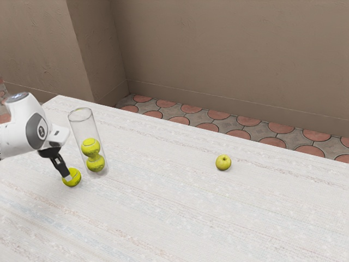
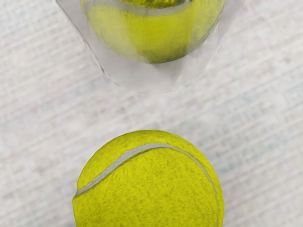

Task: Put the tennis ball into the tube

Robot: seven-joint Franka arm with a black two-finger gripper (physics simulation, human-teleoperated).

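In the exterior view my gripper (image 1: pixel 67 177) reaches down to the loose tennis ball (image 1: pixel 74 179), its tip overlapping the ball's upper part. Whether it grips the ball cannot be made out. The clear tube (image 1: pixel 81 124) stands upright just beside that ball, towards the exterior view's right. Inside it, one tennis ball (image 1: pixel 90 146) rests above another (image 1: pixel 95 164). In the wrist view the loose ball (image 2: pixel 151 189) lies close under my hand, apart from the tube's wall (image 2: pixel 113 80), through which a ball (image 2: pixel 151 38) is visible.
A yellow-green apple (image 1: pixel 223 162) sits on the pale table (image 1: pixel 180 213), well off towards the exterior view's right. The table's far edge runs behind the tube, with tiled floor and a brown wall beyond.
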